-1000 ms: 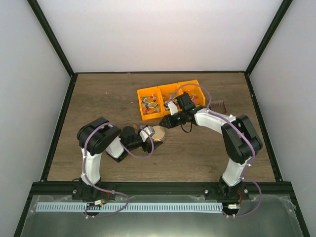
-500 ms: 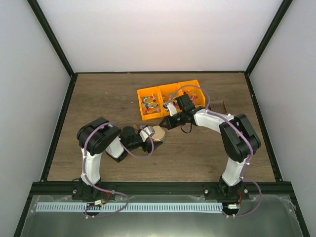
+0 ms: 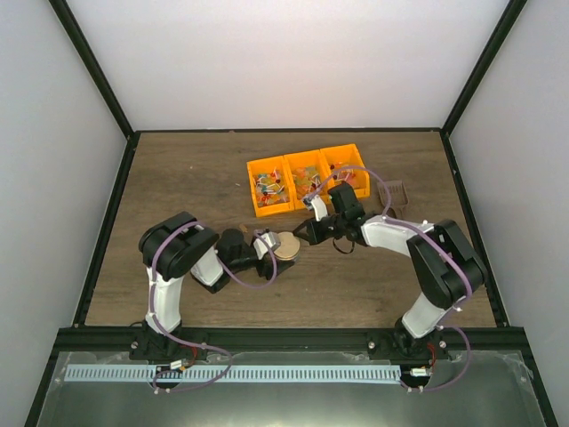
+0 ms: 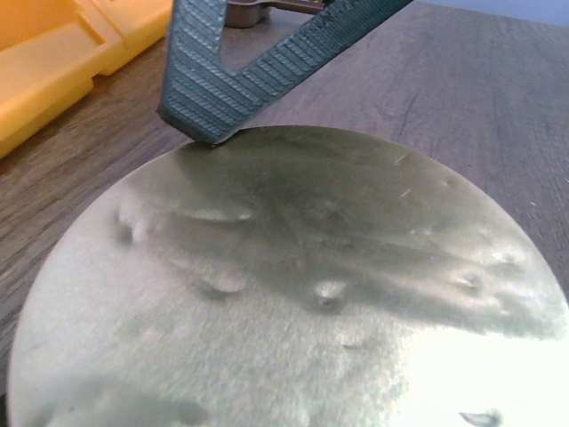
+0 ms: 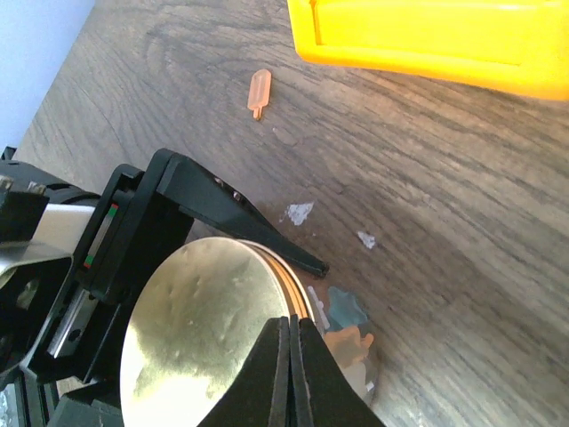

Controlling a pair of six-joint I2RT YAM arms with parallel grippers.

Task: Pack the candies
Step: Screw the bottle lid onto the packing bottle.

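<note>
The candies [image 3: 307, 178] fill three orange bins [image 3: 331, 153] at the back. More candies [image 5: 348, 336] show through a clear jar capped by a round gold-cream lid [image 5: 200, 342]. My left gripper [image 3: 268, 246] is shut on that jar, with one of its fingers [image 5: 240, 218] along the jar's side. The lid fills the left wrist view [image 4: 293, 294]. My right gripper [image 5: 291, 334] is shut and empty, its tips at the lid's rim [image 3: 287, 241]. It also shows in the top view [image 3: 307, 233]. One pale orange candy [image 5: 259, 92] lies loose on the table.
A brown scoop [image 3: 394, 191] lies right of the bins. Small wrapper scraps [image 5: 298, 213] lie on the wood near the jar. A bin's wall [image 5: 427, 40] stands just beyond the jar. Black frame rails border the table.
My right gripper has moved from beside the bins toward the near side and down to the lid's edge. The left gripper and jar have stayed put.
</note>
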